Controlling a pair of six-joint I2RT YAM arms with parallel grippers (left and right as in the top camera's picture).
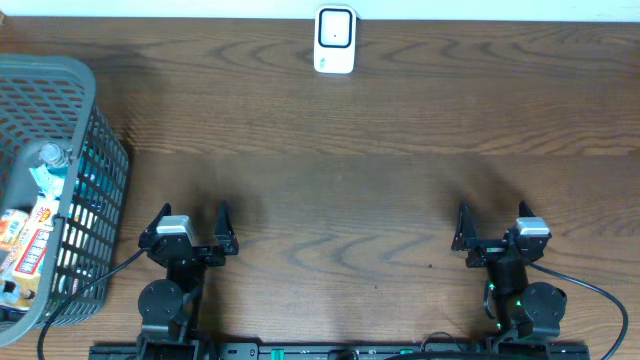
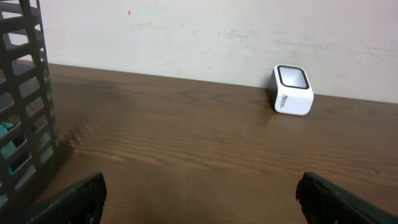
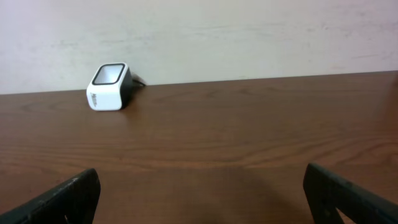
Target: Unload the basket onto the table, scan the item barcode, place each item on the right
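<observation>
A white barcode scanner (image 1: 334, 40) with a dark window stands at the table's far edge in the middle; it shows too in the left wrist view (image 2: 291, 91) and the right wrist view (image 3: 109, 86). Packaged items (image 1: 28, 240) lie inside a grey mesh basket (image 1: 95, 150) at the far left; no single barcode is legible. My left gripper (image 1: 192, 222) hovers near the front edge, open and empty, just right of the basket. My right gripper (image 1: 494, 222) hovers at the front right, open and empty as well. Both point toward the scanner, well short of it.
The basket wall (image 2: 25, 106) fills the left edge of the left wrist view, close to that gripper's left finger. A pale wall runs behind the table. Bare wood table (image 1: 340, 200) lies between the grippers and the scanner.
</observation>
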